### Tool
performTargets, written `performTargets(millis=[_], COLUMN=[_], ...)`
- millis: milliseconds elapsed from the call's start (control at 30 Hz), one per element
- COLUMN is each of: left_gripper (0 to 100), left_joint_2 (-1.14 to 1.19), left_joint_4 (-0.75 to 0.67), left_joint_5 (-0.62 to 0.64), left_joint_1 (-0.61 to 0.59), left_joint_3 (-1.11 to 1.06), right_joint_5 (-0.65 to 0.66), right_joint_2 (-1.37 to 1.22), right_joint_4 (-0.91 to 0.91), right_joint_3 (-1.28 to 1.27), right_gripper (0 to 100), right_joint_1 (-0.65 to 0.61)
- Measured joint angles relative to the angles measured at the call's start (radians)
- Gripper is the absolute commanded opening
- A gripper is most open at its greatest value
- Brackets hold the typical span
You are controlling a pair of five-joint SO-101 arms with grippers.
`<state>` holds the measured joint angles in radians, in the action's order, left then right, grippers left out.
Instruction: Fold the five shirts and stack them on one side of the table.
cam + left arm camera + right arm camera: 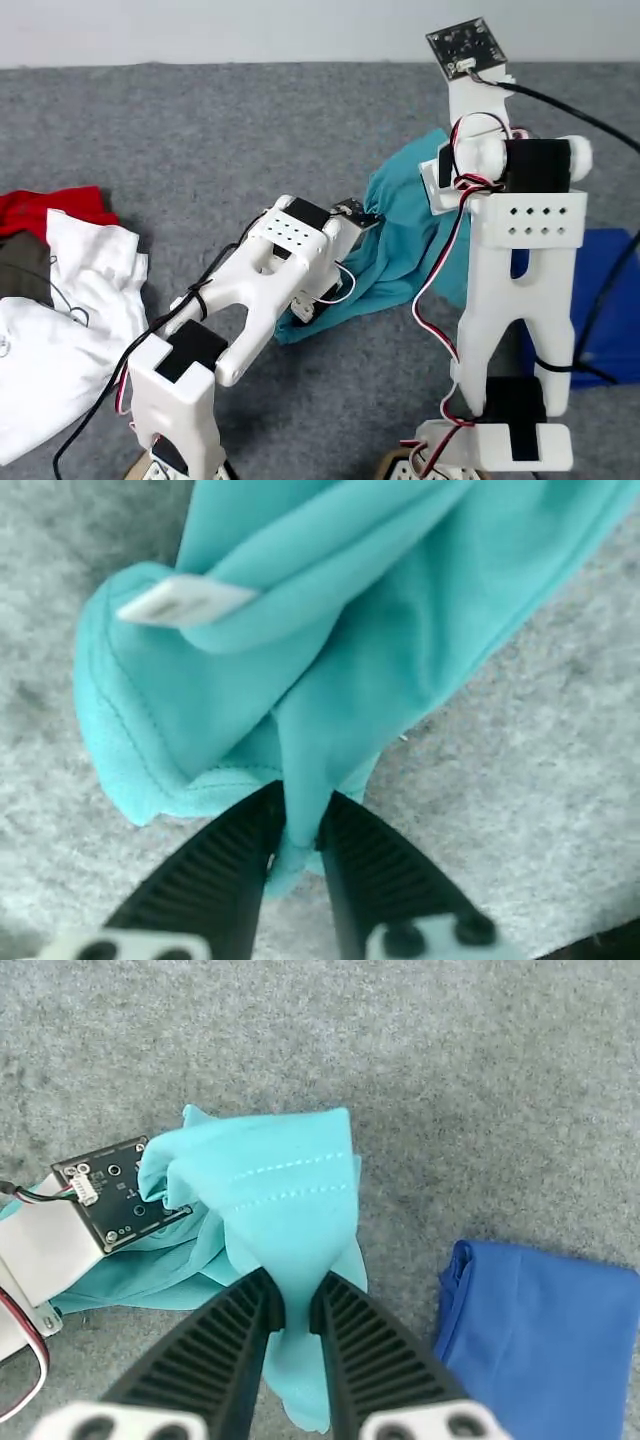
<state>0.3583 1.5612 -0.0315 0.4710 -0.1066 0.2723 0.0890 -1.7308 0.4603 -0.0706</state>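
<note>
1. Left gripper [300, 812] is pinched tight on a fold of the teal cotton shirt [380, 630], its jaws nearly closed with only the cloth between them.
2. Right gripper [297, 1298] is clamped the same way on another part of that teal shirt [280, 1190], at a stitched hem, with almost no gap between its jaws.
3. In the high view the teal shirt [410, 230] lies bunched in the middle of the grey felt-covered table [200, 130]. It is draped between the two arms and rises toward the right arm. A white label [185, 600] shows on it in the left wrist view.
4. Done so far, as I judge it: one shirt. The royal-blue cotton shirt [600, 300] lies flat and squared-off at the table's right side, near the teal one but apart from it [540, 1340].
5. In hand: the teal shirt, which looks crumpled rather than folded, so I would call this an early stage of its fold.
6. Left to do: three garments heaped at the table's left side, well apart from the arms.
   - a rumpled white cotton shirt [60, 340] on top
   - a red shirt [50, 208] behind it
   - a dark olive shirt [22, 265] tucked between them
7. Containers: the shirts lie loose on the table covering itself. The blue shirt's spot looks like the start of the stack.
</note>
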Motion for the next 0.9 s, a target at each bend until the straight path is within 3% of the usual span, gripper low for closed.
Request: performTargets(millis=[267,467,900], left_gripper=[13,4,2], left_joint_2=[0.0,0.0,0.0], left_joint_4=[0.021,0.021,0.028], left_joint_5=[0.0,0.0,-0.014], left_joint_1=[0.034,0.034,0.037], left_joint_3=[0.0,0.017,0.035], right_joint_5=[0.0,0.0,0.0], right_joint_2=[0.0,0.0,0.0], right_joint_4=[0.0,0.0,0.0], right_joint_3=[-0.002,-0.002,-0.002], right_gripper=[0.9,0.9,0.9], right_joint_1=[0.0,0.0,0.002])
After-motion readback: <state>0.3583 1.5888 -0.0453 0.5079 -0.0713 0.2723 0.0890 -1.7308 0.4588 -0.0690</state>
